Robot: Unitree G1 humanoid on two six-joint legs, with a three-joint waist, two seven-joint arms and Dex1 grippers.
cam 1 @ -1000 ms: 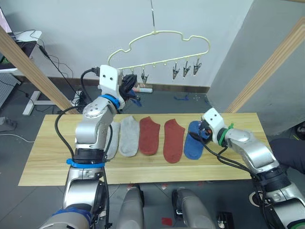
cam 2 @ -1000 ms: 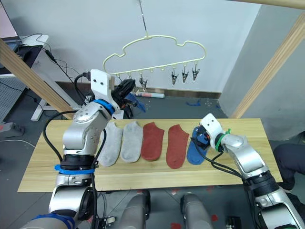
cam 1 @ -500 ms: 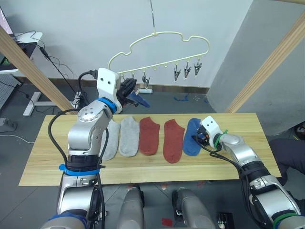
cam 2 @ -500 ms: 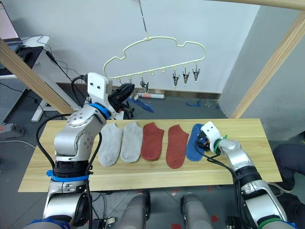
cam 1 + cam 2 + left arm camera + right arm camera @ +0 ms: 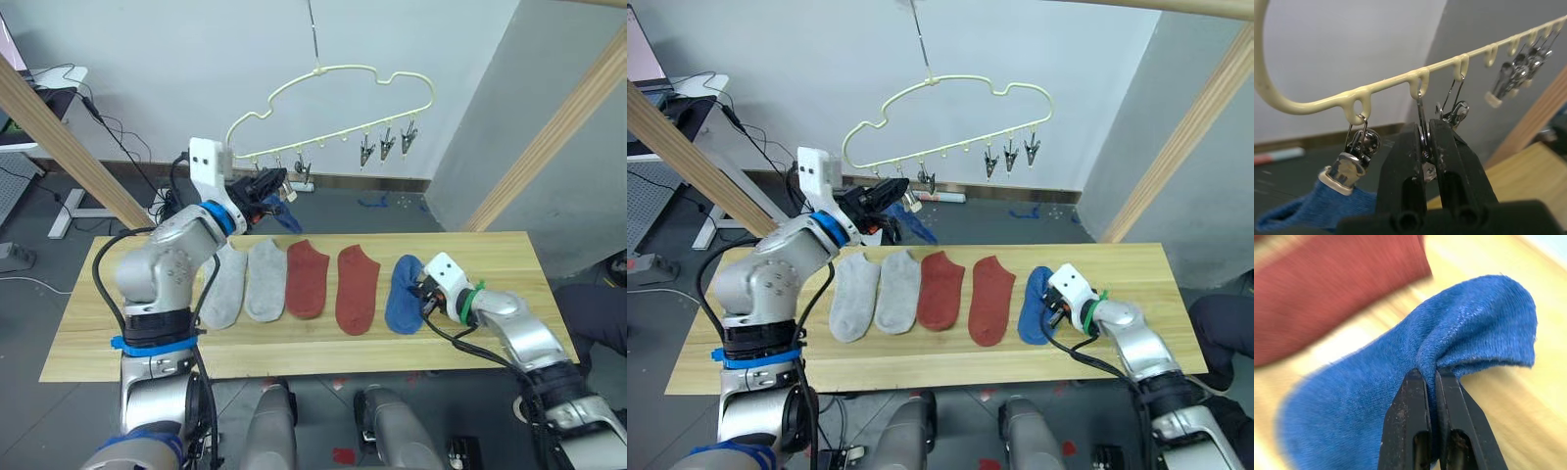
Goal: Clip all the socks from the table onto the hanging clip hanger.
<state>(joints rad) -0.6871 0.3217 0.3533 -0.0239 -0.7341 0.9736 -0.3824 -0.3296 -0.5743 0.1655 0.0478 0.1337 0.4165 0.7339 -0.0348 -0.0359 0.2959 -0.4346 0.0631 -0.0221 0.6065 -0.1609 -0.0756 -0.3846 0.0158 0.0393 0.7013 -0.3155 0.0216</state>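
Observation:
The pale-yellow clip hanger (image 5: pixel 333 73) hangs above the far side of the table (image 5: pixel 98 333). My left gripper (image 5: pixel 1426 129) is raised to its row of clips and is shut on one metal clip (image 5: pixel 1422 112). On the neighbouring clip (image 5: pixel 1349 166) hangs a blue sock (image 5: pixel 286 211). On the table lie two grey socks (image 5: pixel 227 284), two rust-red socks (image 5: pixel 308 277) and a second blue sock (image 5: pixel 402 294). My right gripper (image 5: pixel 1431 374) is shut on a pinched fold of that blue sock's edge at the right end of the row.
Thick wooden frame poles slant up at the left (image 5: pixel 59 137) and at the right (image 5: pixel 563 122). Three unused clips (image 5: pixel 387 145) hang at the hanger's right end. Bare tabletop lies in front of the socks and at both ends.
My right gripper has shut on the blue sock on the table and bunched its edge. My left arm's elbow swung out to the left while its gripper stayed on the clip.

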